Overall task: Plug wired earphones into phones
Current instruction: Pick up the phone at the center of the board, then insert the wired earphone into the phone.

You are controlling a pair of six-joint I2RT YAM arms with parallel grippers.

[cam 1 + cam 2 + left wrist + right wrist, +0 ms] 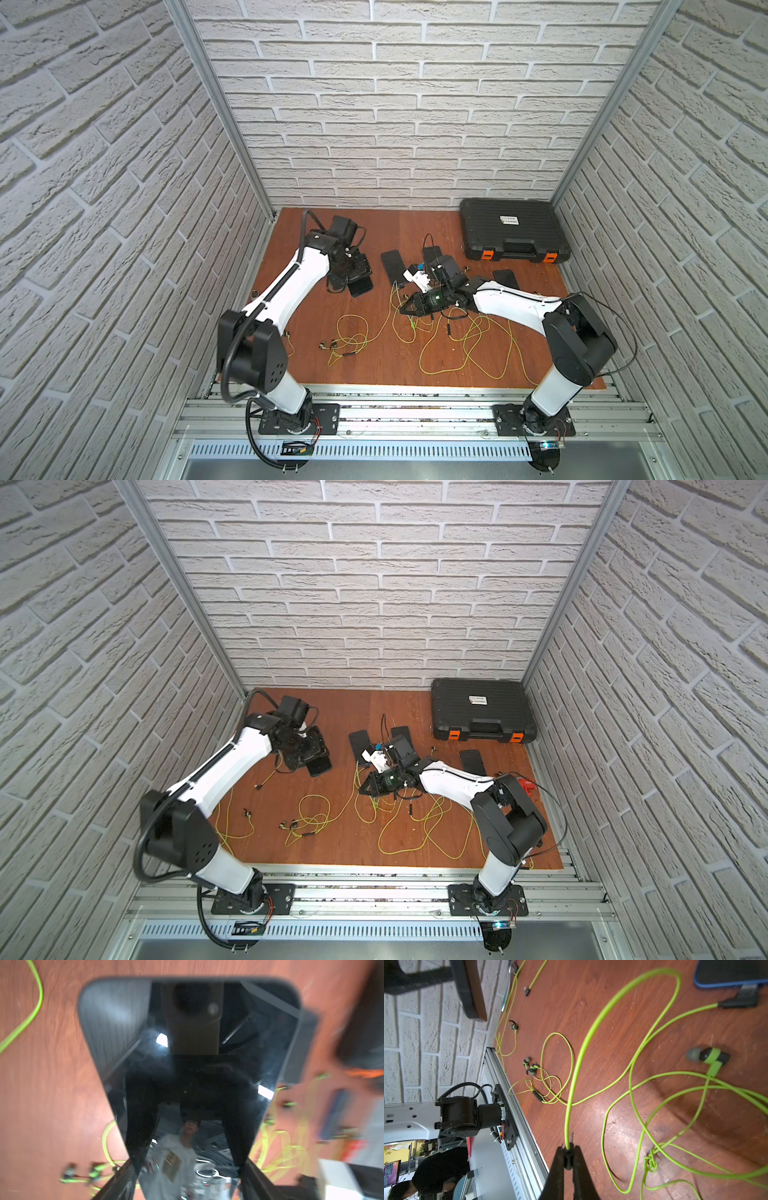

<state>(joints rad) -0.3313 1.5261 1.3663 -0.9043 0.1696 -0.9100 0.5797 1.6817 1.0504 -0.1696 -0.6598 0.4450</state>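
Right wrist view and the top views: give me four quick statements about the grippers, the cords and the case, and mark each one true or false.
1. The right gripper is shut on a cord's dark plug. True.
2. The left gripper holds a plug too. False: it is closed on the two long sides of a phone.
3. The black case stands open. False: it lies closed by the back wall, with its orange latches facing the arms.
4. The yellow-green cords lie in loose, overlapping loops on the wooden table. True.
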